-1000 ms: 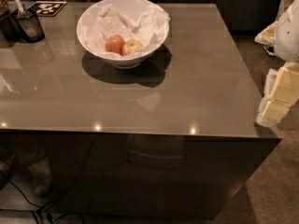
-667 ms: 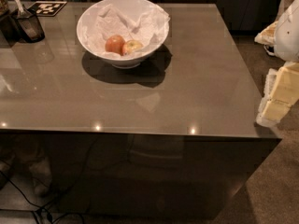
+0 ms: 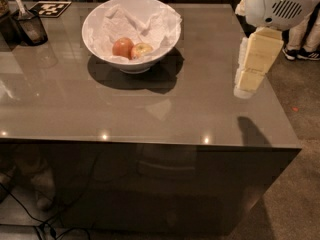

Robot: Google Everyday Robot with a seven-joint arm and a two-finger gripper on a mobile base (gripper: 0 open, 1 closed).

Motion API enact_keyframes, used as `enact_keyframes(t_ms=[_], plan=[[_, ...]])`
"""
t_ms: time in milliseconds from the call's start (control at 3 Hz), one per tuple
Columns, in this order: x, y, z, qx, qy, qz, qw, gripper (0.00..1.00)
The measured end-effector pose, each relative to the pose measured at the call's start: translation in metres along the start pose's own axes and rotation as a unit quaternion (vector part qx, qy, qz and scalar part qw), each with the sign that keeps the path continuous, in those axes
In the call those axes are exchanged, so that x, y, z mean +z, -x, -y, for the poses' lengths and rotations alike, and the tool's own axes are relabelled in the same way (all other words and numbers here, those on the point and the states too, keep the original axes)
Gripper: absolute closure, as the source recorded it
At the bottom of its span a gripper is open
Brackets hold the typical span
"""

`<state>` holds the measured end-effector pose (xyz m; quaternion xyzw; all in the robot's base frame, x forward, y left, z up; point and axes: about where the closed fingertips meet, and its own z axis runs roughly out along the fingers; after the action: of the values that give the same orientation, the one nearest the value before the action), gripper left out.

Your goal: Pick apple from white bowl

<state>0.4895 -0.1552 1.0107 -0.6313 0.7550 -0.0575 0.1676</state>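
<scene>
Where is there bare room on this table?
The table is bare across its front half, from the white bowl to the near edge, and between bowl and gripper, which hangs at the right edge. Crowded: back-left corner, with dark cup and marker tag.

Glossy grey-brown table (image 3: 150, 114). Standing directly on it:
- white bowl (image 3: 131, 64), toward the back and left of centre, with its shadow on the tabletop around its foot
- dark cup (image 3: 31, 30) holding a utensil, back left
- black-and-white marker card (image 3: 50, 8), near the cup at the back edge

Gripper (image 3: 249, 76) hangs over the table's right edge.
</scene>
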Motion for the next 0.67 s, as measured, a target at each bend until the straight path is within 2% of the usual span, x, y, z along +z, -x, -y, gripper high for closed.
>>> enact_keyframes(t_ms=[333,667], plan=[[-0.001,0.002,0.001,-0.001,-0.004,0.002,1.0,0.0],[0.002,0.029,0.02,0.007,-0.01,0.03,0.9995,0.0]])
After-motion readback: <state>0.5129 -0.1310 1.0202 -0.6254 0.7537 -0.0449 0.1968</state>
